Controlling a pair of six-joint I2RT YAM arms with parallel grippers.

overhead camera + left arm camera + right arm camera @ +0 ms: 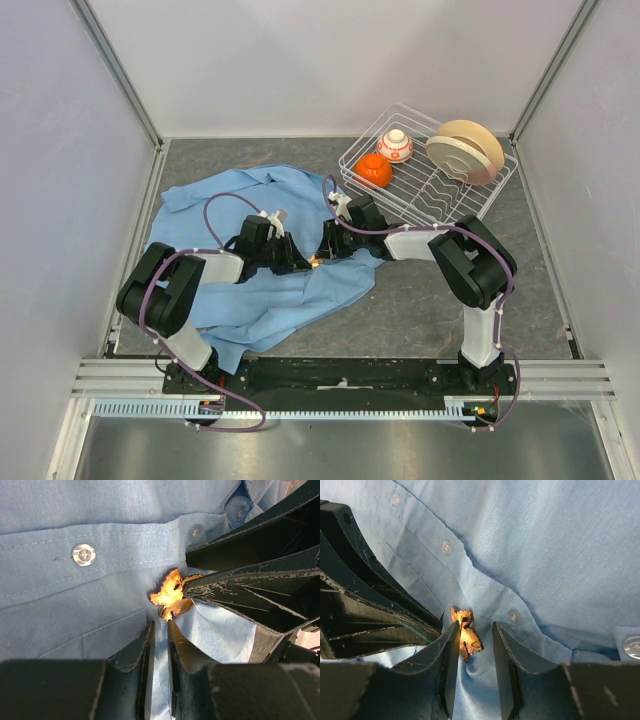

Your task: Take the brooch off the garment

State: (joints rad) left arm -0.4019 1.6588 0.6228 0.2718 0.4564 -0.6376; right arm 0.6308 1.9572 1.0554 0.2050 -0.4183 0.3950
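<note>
Blue cotton over much of the grey bench: a shirt, rumpled, button strip facing up. Pinned into it just below that strip, near the middle of the cloth at the meeting point of the two sets of jaws, a small orange-gold brooch, not yet off. Left jaws all but closed on a pleat of fabric right under the brooch, tips just short of it, most likely to anchor the thin cloth and keep it from lifting along with the pin. Right jaws open, straddling the brooch from the opposite side, one finger touching or nearly touching its edge, the other finger apart from it; placed so for a squeeze and a pull away from the anchored fold. Cannot tell the kind of fastening behind the fabric from either wrist view. Looks like the grasp stage, extraction yet to come. Calls for a firm closing on the brooch alone, no cloth caught between; otherwise risks dragging or tearing the shirt. Well apart at the far right, a wire rack with an orange bowl, uninvolved.
</note>
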